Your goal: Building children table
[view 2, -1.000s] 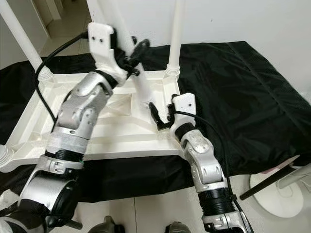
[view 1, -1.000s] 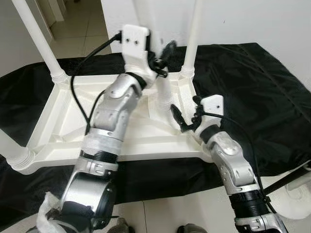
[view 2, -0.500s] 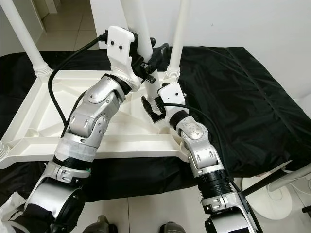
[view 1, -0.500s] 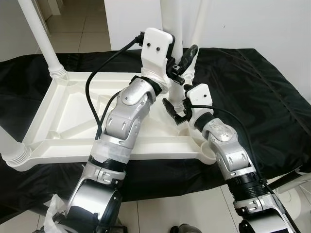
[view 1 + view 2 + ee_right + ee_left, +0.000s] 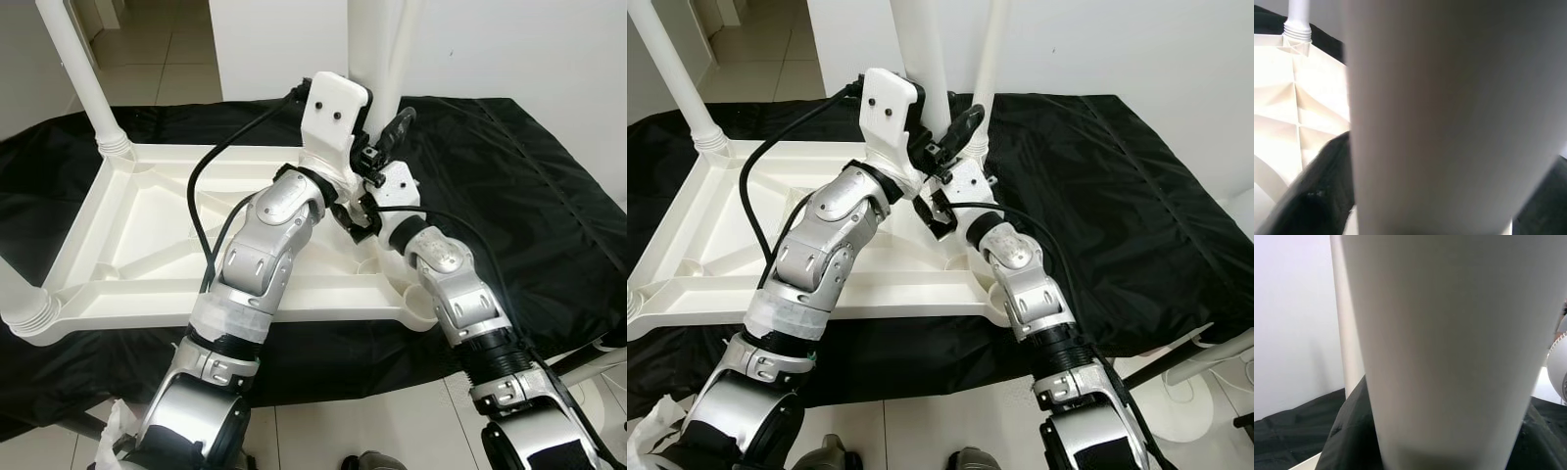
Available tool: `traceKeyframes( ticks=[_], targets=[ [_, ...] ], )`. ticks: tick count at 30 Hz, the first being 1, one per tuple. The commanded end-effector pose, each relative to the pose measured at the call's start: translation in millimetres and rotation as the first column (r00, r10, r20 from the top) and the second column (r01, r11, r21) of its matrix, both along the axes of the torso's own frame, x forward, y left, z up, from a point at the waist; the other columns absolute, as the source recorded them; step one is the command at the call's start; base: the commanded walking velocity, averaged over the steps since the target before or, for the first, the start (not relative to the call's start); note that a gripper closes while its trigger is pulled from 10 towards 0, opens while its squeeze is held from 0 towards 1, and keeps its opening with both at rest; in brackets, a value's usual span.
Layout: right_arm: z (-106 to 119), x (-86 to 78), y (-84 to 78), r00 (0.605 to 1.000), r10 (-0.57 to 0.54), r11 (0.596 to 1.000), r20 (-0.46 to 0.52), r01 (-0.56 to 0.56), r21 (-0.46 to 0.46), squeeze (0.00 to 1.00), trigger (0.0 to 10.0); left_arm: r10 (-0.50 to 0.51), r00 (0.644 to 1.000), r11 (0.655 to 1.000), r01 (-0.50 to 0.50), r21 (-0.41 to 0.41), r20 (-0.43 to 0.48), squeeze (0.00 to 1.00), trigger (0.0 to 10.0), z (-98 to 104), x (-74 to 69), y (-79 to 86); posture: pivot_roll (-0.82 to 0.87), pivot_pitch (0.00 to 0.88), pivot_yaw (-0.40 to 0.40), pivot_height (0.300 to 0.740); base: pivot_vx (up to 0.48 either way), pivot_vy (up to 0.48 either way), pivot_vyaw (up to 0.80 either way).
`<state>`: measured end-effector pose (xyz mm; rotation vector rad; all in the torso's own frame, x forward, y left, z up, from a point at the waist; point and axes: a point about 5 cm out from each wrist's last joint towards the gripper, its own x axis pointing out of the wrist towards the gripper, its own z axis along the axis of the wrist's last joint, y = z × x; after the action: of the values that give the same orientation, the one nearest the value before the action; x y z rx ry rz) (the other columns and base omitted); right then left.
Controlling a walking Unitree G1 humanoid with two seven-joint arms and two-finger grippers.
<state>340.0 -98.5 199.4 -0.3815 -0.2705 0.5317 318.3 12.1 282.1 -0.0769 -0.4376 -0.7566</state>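
One black cloth [image 5: 509,166], spread beneath. One white tabletop [image 5: 127,245], inverted on it, legs fitted at the corners. One loose leg [image 5: 921,69], upright (judged mid-fitting), held by left gripper [image 5: 377,147] and right gripper [image 5: 355,217], fingers clasping the leg from both sides. Next move calls for seating its base squarely in the socket.

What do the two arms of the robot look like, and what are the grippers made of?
Both arms are silver segmented metal with black joint rings. The left arm has a white band of wrapping low down, and a black cable loops to its white wrist housing. The right arm carries a thinner black cable. Each gripper has long black fingers.
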Motion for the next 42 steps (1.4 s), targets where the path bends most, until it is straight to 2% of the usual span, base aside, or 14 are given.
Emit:
traceKeyframes(
  ticks=[1,2,3,4,17,18,19,24,25,26,27,30,36,42],
  targets=[
    [1,0.3,2.5,1.000,0.010,1.000,0.010,-0.010,-0.006,0.00,1.4,0.048,0.999,0.998,-0.048,-0.029,0.003,0.00,10.0,6,-1.4,-0.3,-0.01,0.035,-0.018,0.740,0.000,0.000,0.00],
    [1,0.3,2.5,1.000,0.010,1.000,0.010,-0.010,-0.006,0.00,1.4,0.048,0.999,0.998,-0.048,-0.029,0.003,0.00,10.0,6,-1.4,-0.3,-0.01,0.035,-0.018,0.740,0.000,0.000,0.00],
    [1,1.0,2.5,1.000,0.008,1.000,0.010,-0.008,0.004,0.00,2.3,0.047,0.999,0.998,-0.047,-0.029,0.003,0.00,10.0,6,-2.0,-0.7,-0.01,0.035,-0.018,0.740,0.000,0.000,0.00],
    [1,1.6,2.5,1.000,0.006,1.000,0.009,-0.006,0.010,0.00,0.0,0.046,0.999,0.999,-0.046,-0.029,0.001,0.00,10.0,6,-2.4,-1.3,-0.01,0.035,-0.018,0.740,0.000,0.000,0.00],
    [0,7.9,-7.7,0.996,-0.080,0.991,-0.030,0.083,0.107,0.00,0.0,0.037,0.999,0.999,-0.037,-0.034,-0.003,0.00,10.0,9,-3.4,-1.6,-0.02,0.053,-0.004,0.740,0.000,0.000,0.00],
    [1,8.9,-10.9,0.992,-0.121,0.982,-0.040,0.125,0.143,0.00,10.0,0.021,1.000,0.999,-0.022,-0.035,-0.009,0.00,10.0,9,-3.3,-1.6,-0.02,0.058,0.000,0.740,0.000,0.000,0.00],
    [2,8.2,-11.8,0.990,-0.134,0.975,-0.043,0.140,0.172,0.00,10.0,0.006,1.000,0.999,-0.007,-0.053,-0.019,1.00,10.0,10,-3.3,-0.9,-0.02,0.059,0.002,0.740,0.000,0.000,0.00],
    [3,6.9,-14.3,0.983,-0.174,0.955,-0.053,0.182,0.236,0.00,10.0,-0.030,0.999,0.997,0.028,-0.073,-0.024,1.00,10.0,12,-4.2,-0.5,-0.03,0.061,0.012,0.740,0.000,0.000,0.00],
    [3,6.4,-16.4,0.977,-0.204,0.941,-0.059,0.213,0.264,0.00,10.0,-0.050,0.999,0.996,0.049,-0.070,-0.012,0.42,10.0,14,-5.7,-1.3,-0.03,0.061,0.013,0.740,0.000,0.000,0.00],
    [3,6.4,-16.4,0.977,-0.204,0.941,-0.059,0.213,0.264,0.00,10.0,-0.050,0.999,0.996,0.049,-0.070,-0.012,0.42,10.0,14,-5.7,-1.3,-0.03,0.061,0.013,0.740,0.000,0.000,0.00],
    [2,6.2,-18.5,0.972,-0.217,0.921,-0.087,0.234,0.313,0.00,10.0,-0.057,0.998,0.995,0.057,-0.084,0.000,0.00,10.0,17,-6.3,-0.8,-0.03,0.058,0.019,0.740,0.000,0.000,0.00],
    [1,6.1,-19.3,0.970,-0.219,0.910,-0.103,0.241,0.338,0.00,10.0,-0.060,0.998,0.994,0.060,-0.093,0.002,0.00,10.0,18,-6.3,-0.6,-0.03,0.058,0.019,0.740,0.000,0.000,0.00],
    [-7,2.6,-30.6,0.937,-0.311,0.847,-0.159,0.349,0.401,0.00,10.0,-0.087,0.995,0.974,0.076,-0.213,-0.046,0.00,10.0,25,-0.8,10.7,-0.06,0.041,0.051,0.740,0.000,0.000,0.00],
    [-12,-0.7,-35.8,0.924,-0.351,0.841,-0.153,0.382,0.383,0.00,10.0,-0.067,0.996,0.973,0.051,-0.225,-0.066,0.00,10.0,22,5.3,21.8,-0.08,0.034,0.063,0.740,0.000,0.000,0.00]
  ],
)
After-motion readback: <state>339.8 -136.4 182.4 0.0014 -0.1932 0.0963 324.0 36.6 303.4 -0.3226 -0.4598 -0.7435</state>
